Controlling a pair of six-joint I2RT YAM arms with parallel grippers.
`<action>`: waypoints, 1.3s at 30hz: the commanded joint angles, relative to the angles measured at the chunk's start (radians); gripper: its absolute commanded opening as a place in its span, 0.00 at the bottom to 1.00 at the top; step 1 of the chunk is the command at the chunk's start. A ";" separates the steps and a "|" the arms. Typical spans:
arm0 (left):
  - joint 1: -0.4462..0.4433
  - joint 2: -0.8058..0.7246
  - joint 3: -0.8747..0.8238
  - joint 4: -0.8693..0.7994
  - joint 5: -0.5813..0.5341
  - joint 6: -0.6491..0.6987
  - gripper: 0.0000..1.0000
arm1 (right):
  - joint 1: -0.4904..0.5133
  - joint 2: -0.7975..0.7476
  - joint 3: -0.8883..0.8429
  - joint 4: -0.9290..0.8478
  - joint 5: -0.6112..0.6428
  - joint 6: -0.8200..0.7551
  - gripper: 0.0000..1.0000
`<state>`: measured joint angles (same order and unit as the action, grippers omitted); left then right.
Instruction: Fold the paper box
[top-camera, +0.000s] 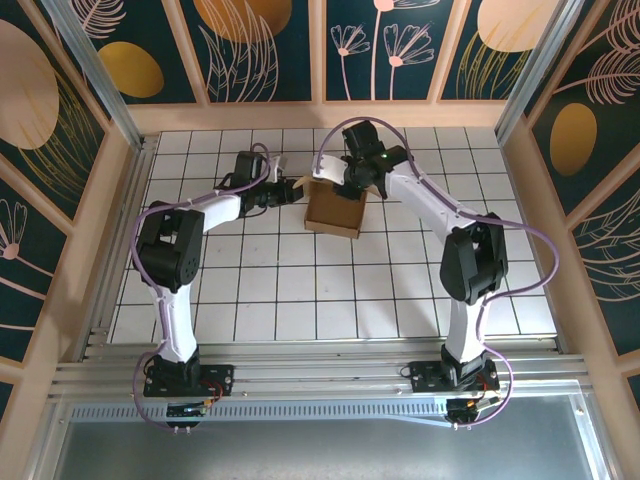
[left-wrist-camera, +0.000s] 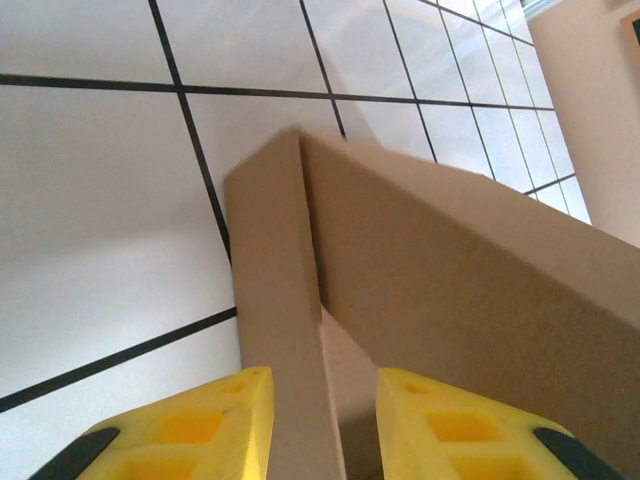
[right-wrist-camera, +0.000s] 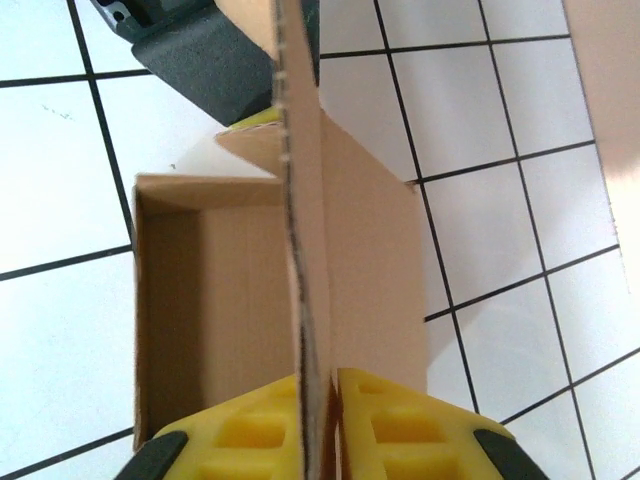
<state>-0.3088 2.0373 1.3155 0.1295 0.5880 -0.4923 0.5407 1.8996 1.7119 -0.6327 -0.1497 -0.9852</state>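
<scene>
The paper box (top-camera: 335, 215) is a small open brown cardboard box on the white tiles, at the middle of the table's far half. My left gripper (top-camera: 288, 190) is at its left side. In the left wrist view a standing flap (left-wrist-camera: 280, 300) runs between my yellow fingers (left-wrist-camera: 200, 430). It rests against the left one, with a gap to the right one, so the left gripper (left-wrist-camera: 322, 385) is open. My right gripper (top-camera: 352, 188) hangs over the box's far edge. The right gripper (right-wrist-camera: 322, 378) pinches an upright flap (right-wrist-camera: 305, 200) edge-on, above the box's open inside (right-wrist-camera: 220, 300).
Wooden walls (top-camera: 330, 115) close off the tiled table (top-camera: 300, 290) at the back and both sides. A metal rail (top-camera: 320, 375) runs along the near edge by the arm bases. The left arm's dark wrist (right-wrist-camera: 200, 50) sits just left of the box.
</scene>
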 joint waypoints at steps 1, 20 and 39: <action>0.000 -0.078 -0.011 0.009 -0.049 0.038 0.35 | 0.029 -0.072 -0.015 0.080 0.016 0.023 0.15; 0.015 -0.259 -0.088 -0.099 -0.242 0.030 0.43 | -0.103 -0.302 -0.061 0.304 -0.209 0.701 0.68; 0.016 -0.179 -0.183 -0.034 -0.117 -0.100 0.45 | -0.501 -0.111 -0.493 0.555 -0.523 1.375 0.10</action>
<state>-0.2993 1.8297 1.1465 0.0380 0.3874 -0.5671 0.0051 1.7855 1.2156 -0.1184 -0.6346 0.4068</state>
